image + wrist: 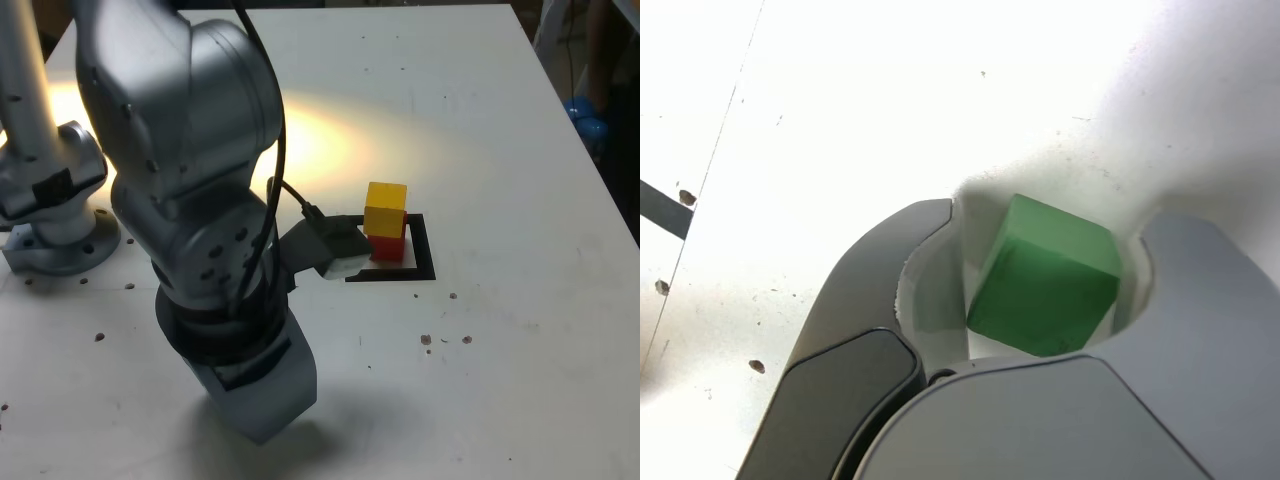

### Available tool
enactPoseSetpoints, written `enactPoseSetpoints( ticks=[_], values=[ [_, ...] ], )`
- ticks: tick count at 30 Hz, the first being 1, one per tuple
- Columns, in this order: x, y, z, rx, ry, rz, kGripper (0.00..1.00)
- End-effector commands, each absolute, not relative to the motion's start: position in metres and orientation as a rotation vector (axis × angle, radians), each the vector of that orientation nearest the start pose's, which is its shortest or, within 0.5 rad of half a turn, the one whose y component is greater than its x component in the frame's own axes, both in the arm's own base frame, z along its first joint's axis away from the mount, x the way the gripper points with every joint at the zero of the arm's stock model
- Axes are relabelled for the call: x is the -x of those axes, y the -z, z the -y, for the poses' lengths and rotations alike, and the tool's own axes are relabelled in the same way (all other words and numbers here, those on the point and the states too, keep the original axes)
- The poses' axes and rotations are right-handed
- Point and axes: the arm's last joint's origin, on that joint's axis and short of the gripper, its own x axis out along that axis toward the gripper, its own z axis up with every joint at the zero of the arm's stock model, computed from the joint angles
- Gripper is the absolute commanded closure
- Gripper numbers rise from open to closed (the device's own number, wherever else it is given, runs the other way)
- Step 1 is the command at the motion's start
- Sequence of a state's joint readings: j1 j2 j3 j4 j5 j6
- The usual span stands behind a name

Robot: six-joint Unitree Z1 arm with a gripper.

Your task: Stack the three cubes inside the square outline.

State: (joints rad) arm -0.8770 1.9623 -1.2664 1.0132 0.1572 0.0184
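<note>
Green cube [1045, 275] sits between the two jaws of the end effector [1030, 290] in the wrist view, lying on the white tabletop [890, 100]. One jaw, the darker one, curves round one side of the cube with a pale gap still showing between its inner face and the block; the lighter grey jaw stands right against the opposite side, though whether it presses on the cube cannot be told. So the jaws bracket the green cube closely, but a firm grasp is not shown: whether the end effector is clenched on it or only partly closed around it cannot be told. In the exterior view the big silver arm [190, 190] bends down over the tabletop toward the lower part of the picture, and its bulk hides the green cube from that camera. To the exterior view's right of the arm lies the square outline [425, 250], a black frame flat on the tabletop. Inside it stands the red cube [388, 249], and the yellow cube [386, 209] rests squarely on top of it, the two forming an upright stack. The stack is well apart from the arm's lowered end. A thin black strip [664, 208] shows at the edge of the wrist view, and small dark specks [445, 341] dot the tabletop.
</note>
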Motion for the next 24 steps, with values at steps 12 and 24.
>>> enactPoseSetpoints(
  ticks=[12, 24],
  values=[
    [-0.210, -0.214, 0.241, -0.881, 0.543, -1.513, 0.65],
    [-0.213, -0.236, 0.234, -0.864, 0.497, -1.499, 0.65]
  ],
)
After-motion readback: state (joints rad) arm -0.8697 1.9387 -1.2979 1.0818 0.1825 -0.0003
